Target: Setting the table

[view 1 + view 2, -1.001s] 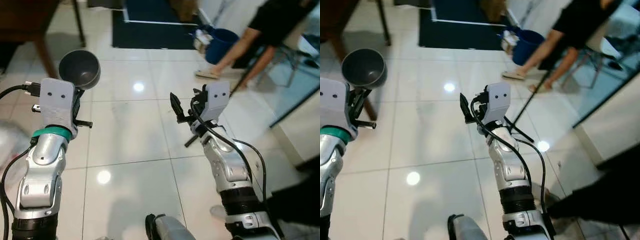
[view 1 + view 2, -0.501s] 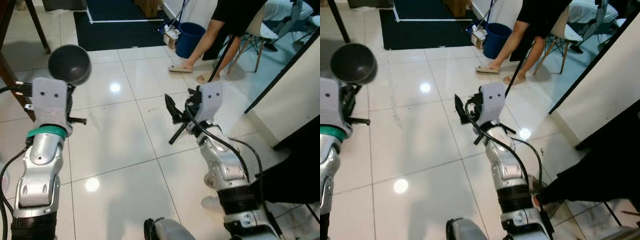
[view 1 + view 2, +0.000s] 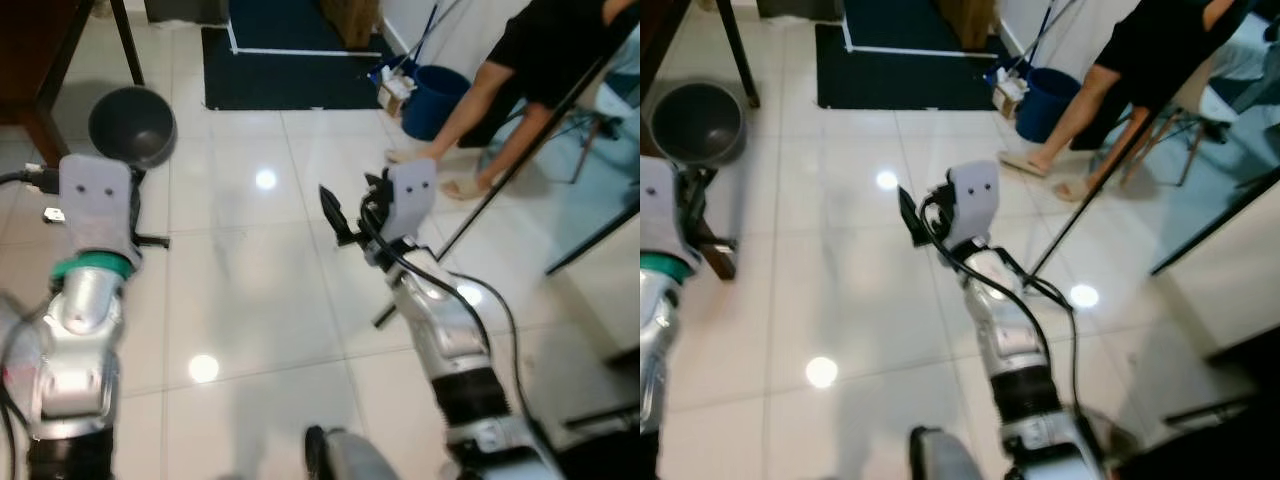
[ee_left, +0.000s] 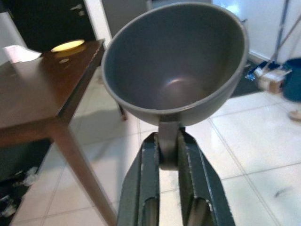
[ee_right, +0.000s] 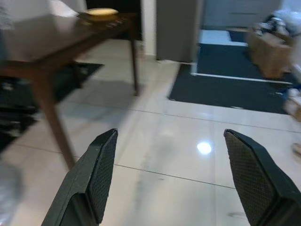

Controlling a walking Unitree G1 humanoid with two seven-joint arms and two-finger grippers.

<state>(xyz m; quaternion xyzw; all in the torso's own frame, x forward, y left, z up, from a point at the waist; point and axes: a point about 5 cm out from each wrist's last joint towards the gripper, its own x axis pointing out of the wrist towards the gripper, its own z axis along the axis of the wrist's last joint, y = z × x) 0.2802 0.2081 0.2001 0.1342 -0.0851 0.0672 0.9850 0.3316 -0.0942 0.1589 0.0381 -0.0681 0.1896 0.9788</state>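
Carrying a dark grey round bowl (image 4: pixel 175 61) toward the dark wooden tabletop (image 4: pixel 42 94), with the robot out on the glossy white tiled floor (image 3: pixel 250 280).

The left claw (image 4: pixel 168 155) is clamped on a small tab under the bowl's rim, holding it raised beside a leg of the tabletop, which carries a small yellow dish (image 4: pixel 67 45) at its far end. The right claw (image 5: pixel 171 174) is spread wide and empty over the tiles. A person (image 3: pixel 540 70) behind a plain black pole stands off to the right near a blue bucket (image 3: pixel 437 100). That thin pinch looks risky: a jolt while walking could twist the bowl loose, and a careless swing could knock it against the leg. The head views are blurred, most of the tabletop is cut off, and the tab's exact shape is hard to make out.
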